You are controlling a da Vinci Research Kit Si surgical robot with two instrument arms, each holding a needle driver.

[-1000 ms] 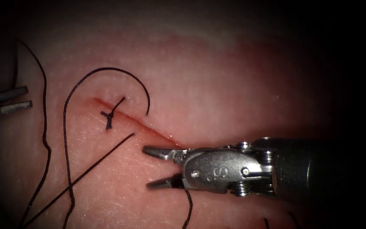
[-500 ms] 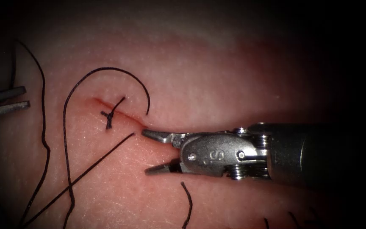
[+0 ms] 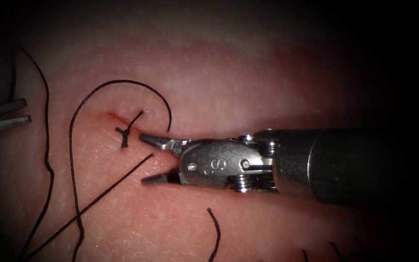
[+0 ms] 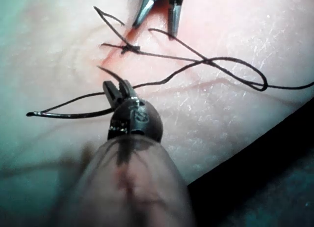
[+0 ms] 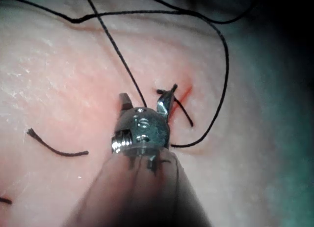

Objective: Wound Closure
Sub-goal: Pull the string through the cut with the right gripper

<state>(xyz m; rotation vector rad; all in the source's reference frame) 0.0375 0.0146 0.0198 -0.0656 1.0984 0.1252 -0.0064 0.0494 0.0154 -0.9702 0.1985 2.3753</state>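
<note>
My right tool [image 3: 142, 159] lies across the cut [image 3: 114, 117] with its jaws open and empty. Its upper jaw tip is just right of the tied knot [image 3: 125, 137]; the same tool shows here [image 5: 143, 100] and here [image 4: 153, 26]. Black thread [image 3: 122, 81] arcs from a point right of the cut round to the left. A second strand [image 3: 104, 190] runs straight down-left from the cut's other side. At the far left my left tool [image 3: 27, 110] holds the curved needle [image 4: 68, 115] near one end, clear of the tissue [image 3: 248, 77], with thread trailing from the other end; its jaws show here [image 4: 114, 89].
Cut ends of thread [image 3: 215, 233] lie on the tissue below the right tool's shaft, with another piece [image 5: 56, 147] beside it. A long strand [image 3: 48, 160] snakes down the left side. Red fluid lines the cut.
The right tool has moved left and up along the cut to the knot, jaws still open. The left tool has drifted slightly left and the thread loops shifted with it.
</note>
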